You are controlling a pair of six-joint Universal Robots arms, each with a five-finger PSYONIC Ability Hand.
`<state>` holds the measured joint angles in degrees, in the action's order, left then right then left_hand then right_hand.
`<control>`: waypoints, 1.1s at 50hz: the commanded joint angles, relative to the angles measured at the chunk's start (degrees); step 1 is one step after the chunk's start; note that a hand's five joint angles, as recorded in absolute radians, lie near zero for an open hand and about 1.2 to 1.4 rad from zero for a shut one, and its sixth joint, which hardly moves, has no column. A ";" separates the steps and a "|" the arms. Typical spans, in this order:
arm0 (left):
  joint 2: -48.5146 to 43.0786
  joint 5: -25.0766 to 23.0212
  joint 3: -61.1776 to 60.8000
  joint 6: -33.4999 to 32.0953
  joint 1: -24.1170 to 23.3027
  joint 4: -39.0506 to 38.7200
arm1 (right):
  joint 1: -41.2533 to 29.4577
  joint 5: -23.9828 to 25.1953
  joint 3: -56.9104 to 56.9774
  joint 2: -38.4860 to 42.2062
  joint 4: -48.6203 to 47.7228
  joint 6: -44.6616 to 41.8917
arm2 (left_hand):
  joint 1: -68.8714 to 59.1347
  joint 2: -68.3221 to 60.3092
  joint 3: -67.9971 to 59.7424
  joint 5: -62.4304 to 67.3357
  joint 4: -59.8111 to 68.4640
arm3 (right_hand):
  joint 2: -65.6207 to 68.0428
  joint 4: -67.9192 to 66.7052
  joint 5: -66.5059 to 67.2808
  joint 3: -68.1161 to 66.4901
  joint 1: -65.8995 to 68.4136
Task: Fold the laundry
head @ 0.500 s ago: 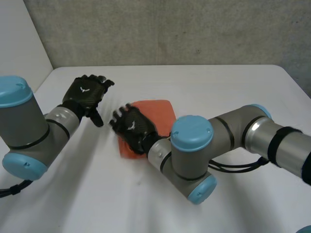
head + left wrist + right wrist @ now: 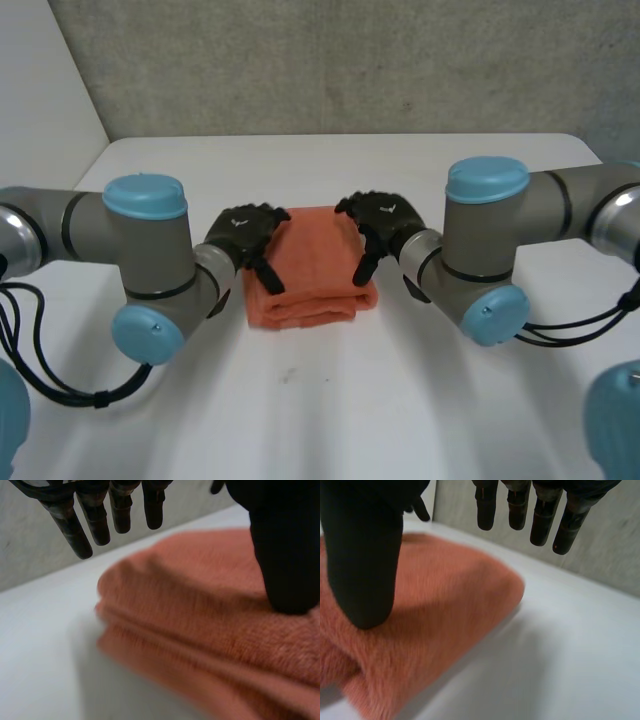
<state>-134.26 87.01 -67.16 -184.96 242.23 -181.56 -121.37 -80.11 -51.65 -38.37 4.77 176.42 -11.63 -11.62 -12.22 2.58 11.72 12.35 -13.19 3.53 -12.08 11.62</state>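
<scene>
Flanking plush folded orange towel [image 2: 318, 285], left robot hand [image 2: 244, 229], right robot hand [image 2: 386, 217], fingers slack, empty.

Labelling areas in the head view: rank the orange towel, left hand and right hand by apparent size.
1. orange towel
2. left hand and right hand, which look alike, so I won't rank them.

Lit softly and evenly from above. Bright across the white table [image 2: 330, 420], dimmer on the grey wall [image 2: 330, 60] at the far side. Faint shading under the near edge of the towel [image 2: 310, 290]. From the wrists: deeper shade in the towel's folds, pale grey shadow on the table just beside it.
</scene>
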 commanded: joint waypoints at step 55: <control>34.77 -0.26 -9.04 0.39 8.26 5.34 | 14.75 -8.22 -21.56 -36.42 -5.91 -1.96 | 1.59 1.57 2.18 -2.54 -1.67 | -2.35 3.19 -3.53 2.08 -1.62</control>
